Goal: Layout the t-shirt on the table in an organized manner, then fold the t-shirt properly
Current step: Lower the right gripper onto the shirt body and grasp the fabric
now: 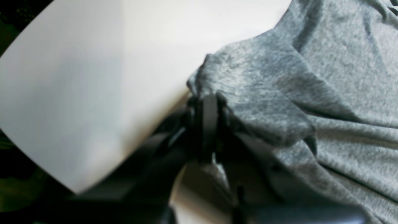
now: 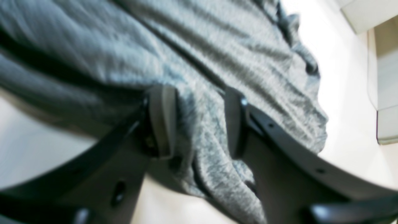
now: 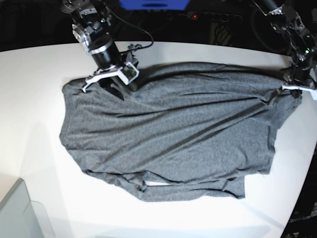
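The dark grey t-shirt (image 3: 168, 134) lies spread and wrinkled across the white table (image 3: 29, 74). My left gripper (image 3: 291, 84) is at the shirt's far right corner, near the table's curved edge. In the left wrist view it (image 1: 208, 104) is shut on a bunched bit of the t-shirt (image 1: 311, 77). My right gripper (image 3: 115, 85) stands over the shirt's far left part. The right wrist view shows it (image 2: 199, 121) open, its fingers (image 2: 163, 121) apart with a loose fold of the t-shirt (image 2: 217, 46) hanging between them.
A translucent grey bin corner (image 3: 20, 213) sits at the near left. The table edge (image 3: 304, 173) curves close by the shirt's right side, with dark floor beyond. Pale boxes (image 2: 385, 77) stand past the shirt in the right wrist view.
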Available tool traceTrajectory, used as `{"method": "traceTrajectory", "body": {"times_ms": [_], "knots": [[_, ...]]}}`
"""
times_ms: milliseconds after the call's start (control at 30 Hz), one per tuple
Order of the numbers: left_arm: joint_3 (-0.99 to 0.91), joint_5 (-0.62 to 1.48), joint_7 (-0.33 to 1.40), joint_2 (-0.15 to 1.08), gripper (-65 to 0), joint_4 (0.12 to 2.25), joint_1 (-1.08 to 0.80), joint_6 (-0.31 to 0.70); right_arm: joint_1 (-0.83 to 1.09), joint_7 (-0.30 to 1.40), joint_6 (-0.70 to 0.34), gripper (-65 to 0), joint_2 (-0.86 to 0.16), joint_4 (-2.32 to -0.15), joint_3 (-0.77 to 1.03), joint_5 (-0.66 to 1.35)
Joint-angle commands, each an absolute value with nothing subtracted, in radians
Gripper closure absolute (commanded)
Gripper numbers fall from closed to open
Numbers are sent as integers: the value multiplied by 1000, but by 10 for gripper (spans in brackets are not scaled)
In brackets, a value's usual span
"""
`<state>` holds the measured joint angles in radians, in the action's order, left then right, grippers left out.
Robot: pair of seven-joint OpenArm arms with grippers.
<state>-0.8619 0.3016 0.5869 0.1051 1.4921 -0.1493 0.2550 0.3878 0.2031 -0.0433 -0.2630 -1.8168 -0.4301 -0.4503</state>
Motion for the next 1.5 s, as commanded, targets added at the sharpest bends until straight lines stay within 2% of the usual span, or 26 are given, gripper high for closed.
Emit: {"method": "traceTrajectory", "body": {"times_ms": [0,300,500,767,967,1267,1467], "knots": [[-865,311,561,124,-4,1506,-142,254,398,179,-36,-292,-260,-1857,-435,-456],[-865,311,561,125,-4,1506,-140,254,452,182,-36,-298,-280,-1891,-604,-458],[-865,311,561,125,-4,1506,-140,254,377,183,-36,-298,-302,-1817,-740,-458],[-865,311,561,125,-4,1506,-140,254,288,183,-38,-298,-297,-1699,-776,-456],[-865,311,561,125,-4,1506,-140,254,257,185,-208,-298,-262,-1669,-719,-455],[-865,311,559,125,-4,1506,-140,254,234,185,-389,-298,-156,-1658,-550,-456],[-865,311,559,125,-4,1506,-140,254,177,185,-414,-302,-134,-1595,-492,-456]]}}
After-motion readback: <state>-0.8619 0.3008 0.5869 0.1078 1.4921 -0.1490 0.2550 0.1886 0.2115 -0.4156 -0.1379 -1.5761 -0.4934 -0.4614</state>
